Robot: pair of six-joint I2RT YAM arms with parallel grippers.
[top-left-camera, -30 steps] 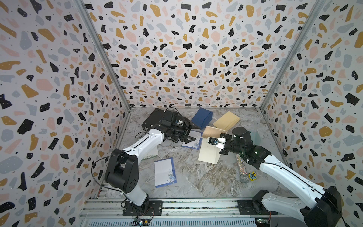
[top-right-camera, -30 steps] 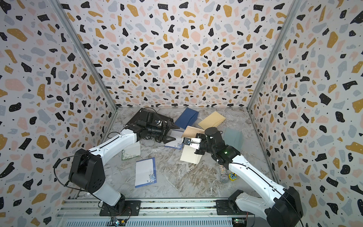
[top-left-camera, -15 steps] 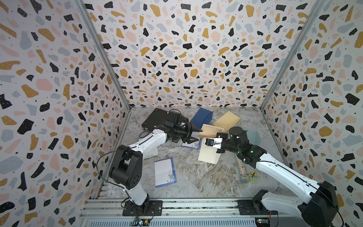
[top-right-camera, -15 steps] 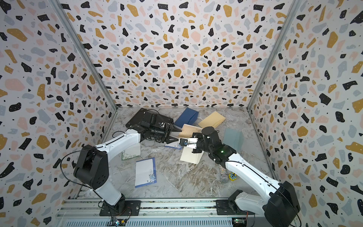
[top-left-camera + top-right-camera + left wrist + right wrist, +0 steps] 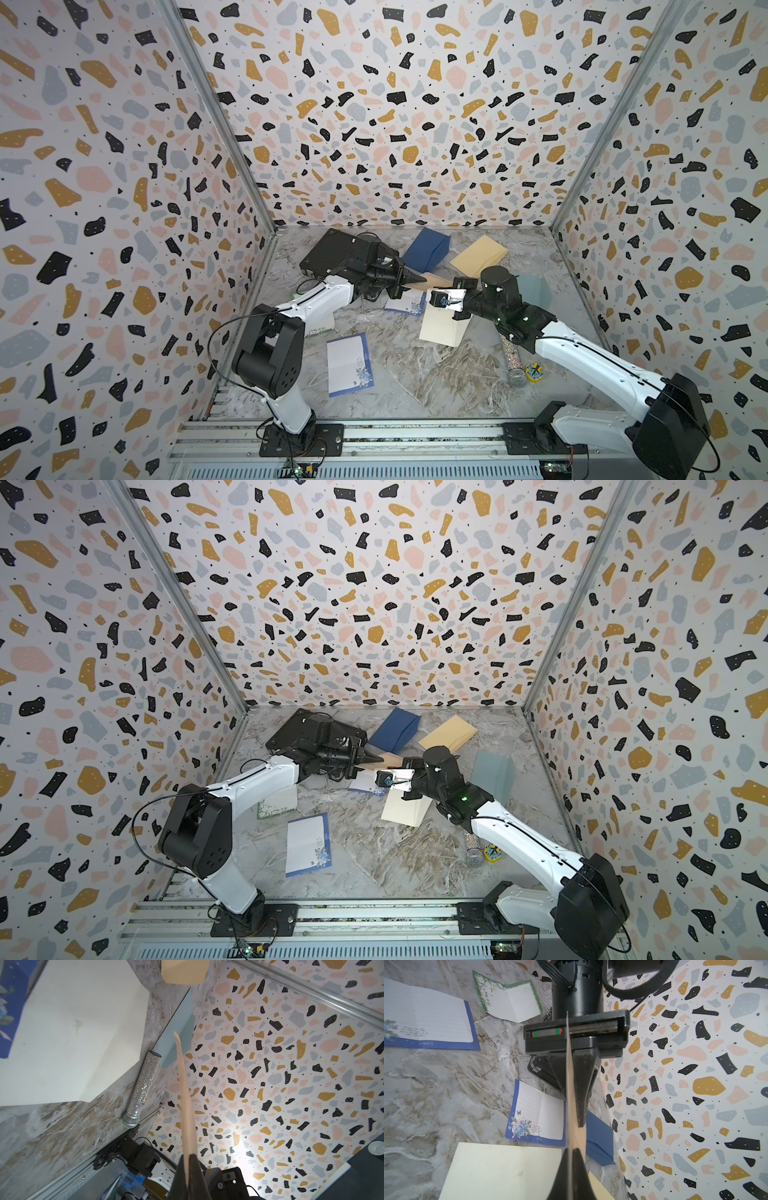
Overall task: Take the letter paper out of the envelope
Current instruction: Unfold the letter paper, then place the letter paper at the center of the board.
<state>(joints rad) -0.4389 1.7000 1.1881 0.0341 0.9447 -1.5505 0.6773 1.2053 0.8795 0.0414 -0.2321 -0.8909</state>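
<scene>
Aloft, letter paper pinched at opposite edges, left gripper (image 5: 188, 1156), right gripper (image 5: 572, 1152)

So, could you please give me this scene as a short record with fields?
left end effector: shut on tan letter paper
right end effector: shut on the same letter paper, opposite end
letter paper position: off the table, between the arms
lying on table: cream envelope, navy envelope, blue-bordered letter sheet, glitter microphone
</scene>
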